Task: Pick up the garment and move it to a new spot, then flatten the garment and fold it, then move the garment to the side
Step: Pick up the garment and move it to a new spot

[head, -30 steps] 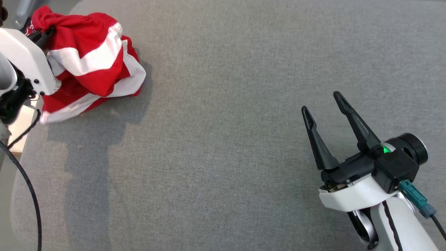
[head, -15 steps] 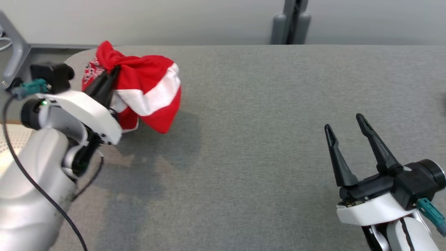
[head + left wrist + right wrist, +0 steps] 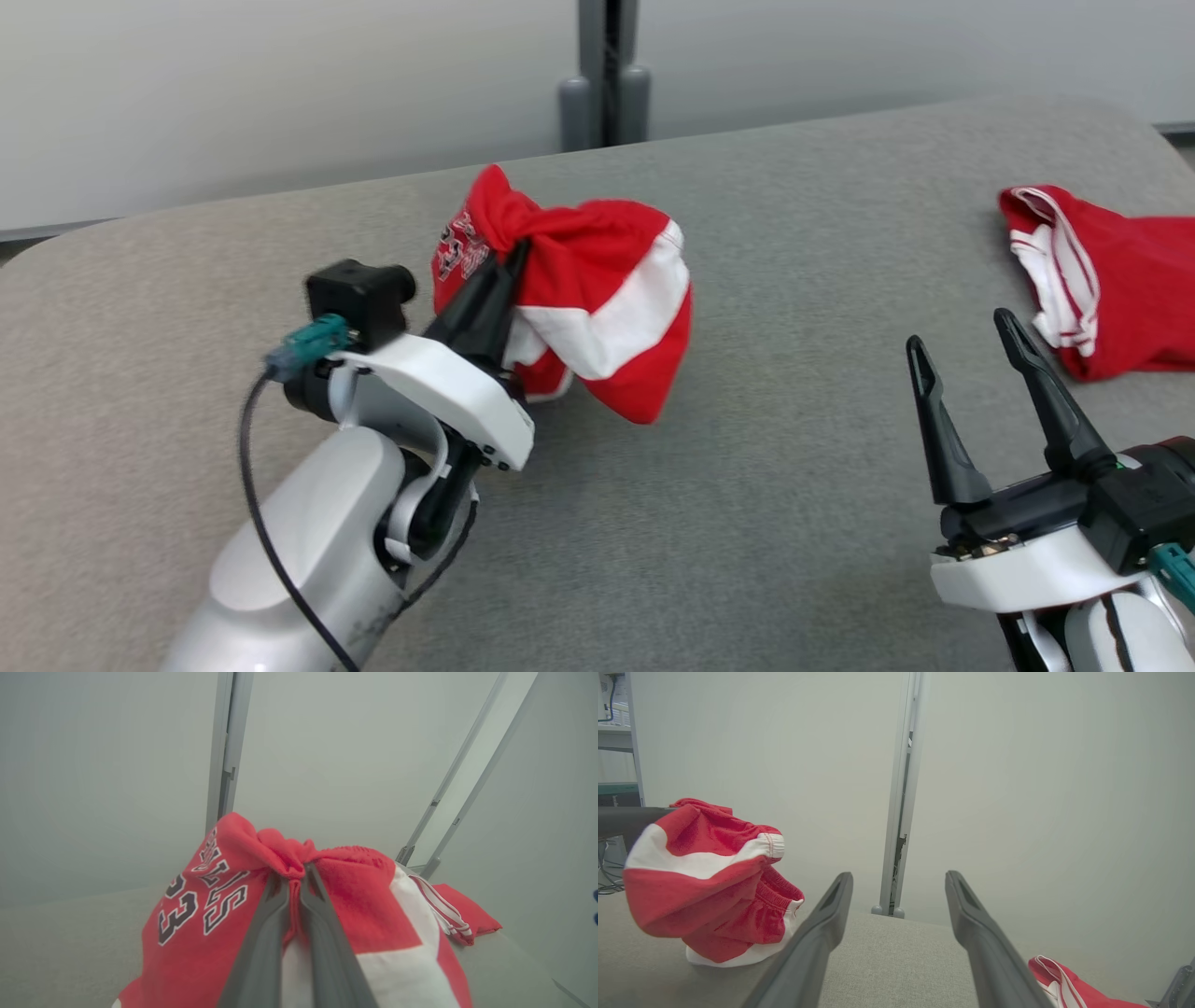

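The garment (image 3: 597, 299), red with white bands and black-and-white lettering, hangs bunched from my left gripper (image 3: 516, 250), which is shut on a twist of cloth at its top. The left wrist view has both fingers pinched together on that red knot (image 3: 294, 875), the garment (image 3: 373, 924) draping on either side of them. In the right wrist view the garment (image 3: 700, 877) sags down to the table; whether its lowest fold touches is unclear. My right gripper (image 3: 959, 331) is open with nothing in it at the lower right, well apart from the garment, and its fingers (image 3: 822, 933) stand wide apart.
The grey fabric-covered table (image 3: 794, 485) has rounded corners. A second red and white piece of clothing (image 3: 1120, 280) lies at its far right, just beyond my right gripper. A metal post (image 3: 607, 84) stands behind the table against a pale wall.
The head view has swung up and to the right. My left gripper has lifted the garment off the table's left end and carried it toward the middle. The right gripper stays open.
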Available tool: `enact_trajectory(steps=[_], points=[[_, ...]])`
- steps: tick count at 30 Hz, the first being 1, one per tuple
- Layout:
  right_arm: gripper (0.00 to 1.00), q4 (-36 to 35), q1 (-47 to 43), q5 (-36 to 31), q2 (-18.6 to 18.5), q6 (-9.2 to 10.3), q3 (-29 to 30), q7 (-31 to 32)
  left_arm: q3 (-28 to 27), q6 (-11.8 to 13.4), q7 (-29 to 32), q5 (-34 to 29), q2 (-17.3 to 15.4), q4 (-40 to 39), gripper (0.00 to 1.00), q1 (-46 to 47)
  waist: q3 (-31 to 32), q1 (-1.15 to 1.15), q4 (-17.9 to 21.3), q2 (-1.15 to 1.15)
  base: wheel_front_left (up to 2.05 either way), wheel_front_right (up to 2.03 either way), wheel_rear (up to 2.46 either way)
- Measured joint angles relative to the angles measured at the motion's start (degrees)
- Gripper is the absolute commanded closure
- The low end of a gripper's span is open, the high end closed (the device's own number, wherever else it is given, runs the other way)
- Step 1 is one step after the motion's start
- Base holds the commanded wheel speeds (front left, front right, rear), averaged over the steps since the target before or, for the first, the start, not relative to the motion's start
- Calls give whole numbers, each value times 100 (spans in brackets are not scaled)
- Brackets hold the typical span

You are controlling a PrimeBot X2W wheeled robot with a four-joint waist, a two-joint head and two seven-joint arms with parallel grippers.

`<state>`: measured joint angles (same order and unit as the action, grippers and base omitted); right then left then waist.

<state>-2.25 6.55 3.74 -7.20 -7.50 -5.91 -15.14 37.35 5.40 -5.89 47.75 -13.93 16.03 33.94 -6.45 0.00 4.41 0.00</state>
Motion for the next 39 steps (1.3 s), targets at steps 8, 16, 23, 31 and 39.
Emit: enact_trajectory(steps=[8,16,23,31,39], points=[[0,7,69,7,101,0,-38,0,410,144,-43,-241,455,865,100,-37,-174,0,677,0,0,0,0],[0,43,112,27,198,0,-11,0,665,-254,-392,-307,835,1841,36,162,-471,0,1111,0,0,0,0],[0,64,121,-18,266,0,82,-1,636,-433,-740,-357,918,2267,0,338,-467,0,1029,0,0,0,0],[0,-8,58,-23,193,0,189,0,-137,-116,-899,-781,321,1569,0,244,-193,0,598,0,0,0,0],[0,-185,-9,-36,142,0,229,0,-1400,250,-907,-1723,-238,-40,0,-982,38,0,103,0,0,0,0]])
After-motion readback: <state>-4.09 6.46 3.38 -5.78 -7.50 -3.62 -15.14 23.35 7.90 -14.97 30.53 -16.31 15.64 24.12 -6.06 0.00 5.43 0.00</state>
